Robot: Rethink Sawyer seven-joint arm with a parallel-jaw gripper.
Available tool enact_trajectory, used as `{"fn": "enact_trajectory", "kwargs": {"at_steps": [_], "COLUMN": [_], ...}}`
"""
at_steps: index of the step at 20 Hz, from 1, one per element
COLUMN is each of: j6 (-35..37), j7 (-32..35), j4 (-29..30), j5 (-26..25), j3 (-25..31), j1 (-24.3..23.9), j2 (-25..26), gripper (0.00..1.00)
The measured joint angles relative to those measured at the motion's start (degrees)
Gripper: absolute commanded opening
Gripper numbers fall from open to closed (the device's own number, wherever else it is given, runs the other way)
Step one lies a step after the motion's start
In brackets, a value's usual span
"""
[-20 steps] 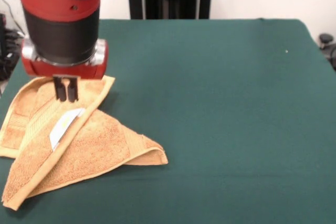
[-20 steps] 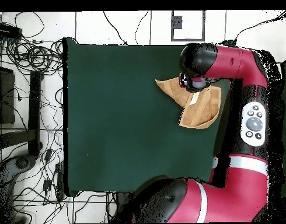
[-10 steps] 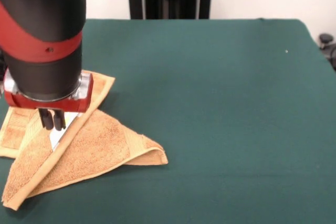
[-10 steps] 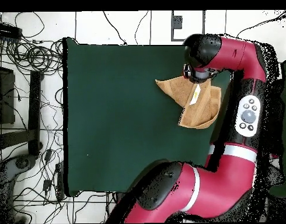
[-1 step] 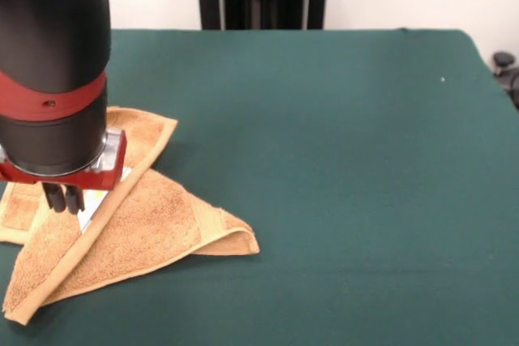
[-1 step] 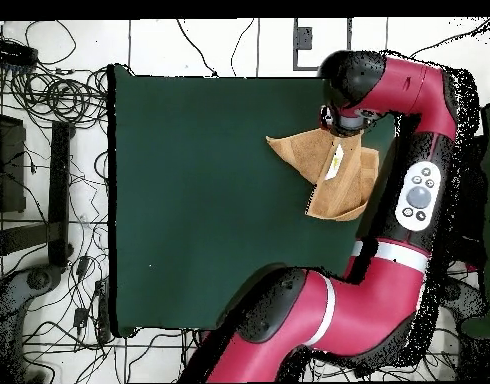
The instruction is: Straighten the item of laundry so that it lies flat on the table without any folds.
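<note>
- Several layers of the towel [image 5: 138, 228] are stacked on one another; I judge the task barely begun, with no part of the cloth spread to a single flat sheet.
- In the front view I see a triangular flap folded over the lower layer, its point [image 5: 243, 241] reaching toward the table's middle; a white tag [image 5: 96, 200] shows on the fold line.
- To my eye, what is left: open the flap, pull out the doubled band at the left, smooth the whole square.
- Towel sits near one corner of the table [image 5: 340, 168]; in the overhead view it lies close to the right edge [image 6: 392, 160] and the far edge.
- Gripper [image 5: 63, 198] hangs over the towel by the tag, fingers drawn close together with almost no gap, nothing visibly held; I cannot tell whether the tips touch the cloth.
- Arm [image 6: 409, 190] runs alongside the table's right edge in the overhead view.
- Room for moving: broad bare green surface lies toward the table's centre and the opposite long side, so I judge unfolding toward the centre has space.
- Risk, as I judge: little margin on the corner side; spreading that way could send cloth over the edge.
</note>
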Motion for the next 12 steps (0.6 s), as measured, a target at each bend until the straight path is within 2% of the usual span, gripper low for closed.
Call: {"fn": "enact_trajectory", "kwargs": {"at_steps": [7, 12], "j6": [0.04, 0.04], "j7": [-4.28, -7.94], "j4": [-4.28, -6.88], "j5": [-2.96, -5.49], "j3": [2.58, 6.40], "j1": [-0.17, -1.09], "j2": [1.32, 1.89], "gripper": [0.00, 0.00]}}
